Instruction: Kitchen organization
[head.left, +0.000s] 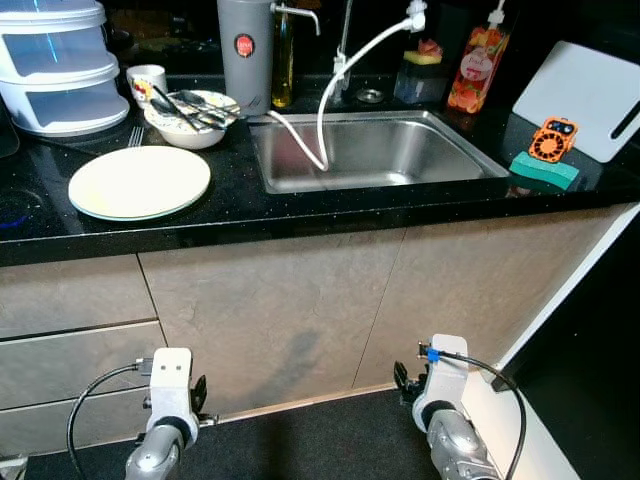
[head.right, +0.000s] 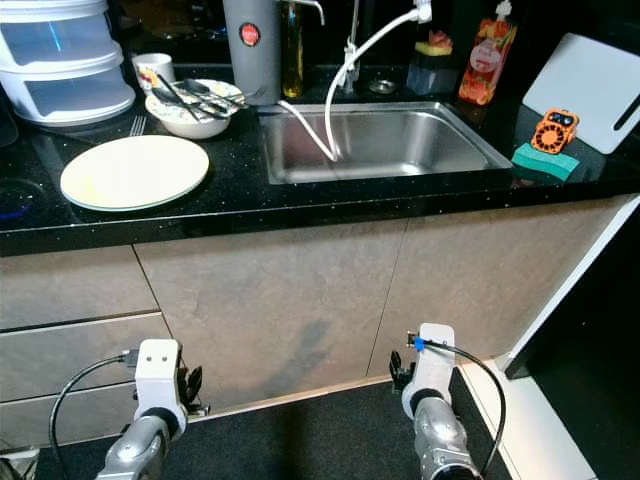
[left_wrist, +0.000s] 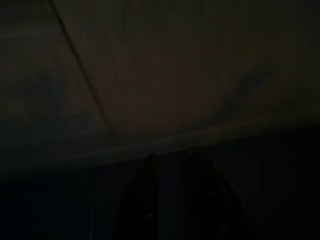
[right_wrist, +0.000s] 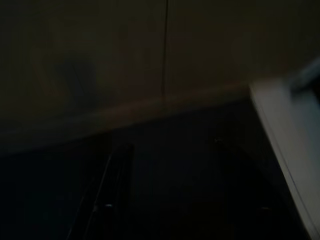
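Both silver arms are moving before matte beige cabinet fronts (head.left: 270, 310); finger spread cannot be told. Above, glossy speckled black counter (head.left: 240, 205) holds a round cream plate (head.left: 139, 182) beside the rectangular brushed-steel sink (head.left: 375, 150).

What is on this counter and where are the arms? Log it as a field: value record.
counter: black worktop
sink: steel basin, white hose hanging into it
plate: pale plate left of the sink
bowl: white bowl behind the plate, utensils lying in it
right of sink: green sponge, white cutting board
left gripper: low by the cabinet fronts, moving
right gripper: low by the cabinet fronts, fingers apart
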